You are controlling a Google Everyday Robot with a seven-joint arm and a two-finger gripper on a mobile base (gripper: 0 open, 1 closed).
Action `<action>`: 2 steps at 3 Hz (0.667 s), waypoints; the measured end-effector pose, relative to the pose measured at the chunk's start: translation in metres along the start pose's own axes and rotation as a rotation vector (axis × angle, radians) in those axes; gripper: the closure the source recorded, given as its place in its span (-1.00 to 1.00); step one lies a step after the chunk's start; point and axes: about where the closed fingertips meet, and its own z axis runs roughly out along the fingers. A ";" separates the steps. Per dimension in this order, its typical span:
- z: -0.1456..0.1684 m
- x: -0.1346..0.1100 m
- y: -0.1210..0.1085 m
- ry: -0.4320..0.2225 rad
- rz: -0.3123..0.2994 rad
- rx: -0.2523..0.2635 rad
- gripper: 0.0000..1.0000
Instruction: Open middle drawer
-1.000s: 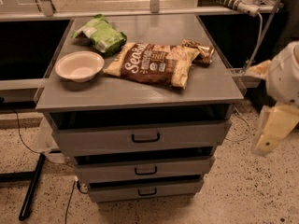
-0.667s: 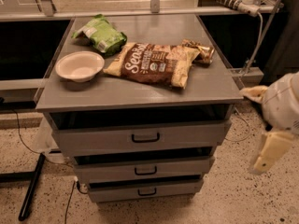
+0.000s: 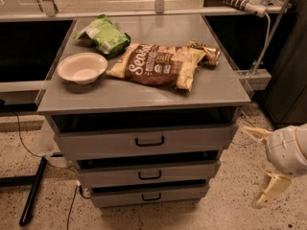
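Note:
The grey cabinet has three stacked drawers. The middle drawer [image 3: 192, 170] is a flat grey front with a small black bar handle [image 3: 149, 175], pushed in, with a dark gap above it. My gripper [image 3: 250, 166] hangs to the right of the cabinet at about the height of the middle drawer, clear of it. It is open: one cream finger [image 3: 254, 133] points toward the cabinet and the other [image 3: 268, 190] hangs lower. It holds nothing.
The top drawer [image 3: 148, 141] and the bottom drawer [image 3: 148, 195] also look pushed in. On the cabinet top [image 3: 144, 97] lie a white bowl [image 3: 82, 67], a green bag [image 3: 104, 35], a brown chip bag [image 3: 158, 65] and a small wrapper [image 3: 204, 51]. Cables run on the speckled floor at left.
My gripper has dropped from level with the cabinet top to the height of the drawers, staying right of the cabinet. The drawers have not moved.

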 end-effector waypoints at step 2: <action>0.010 -0.001 0.002 -0.025 -0.005 -0.017 -1.00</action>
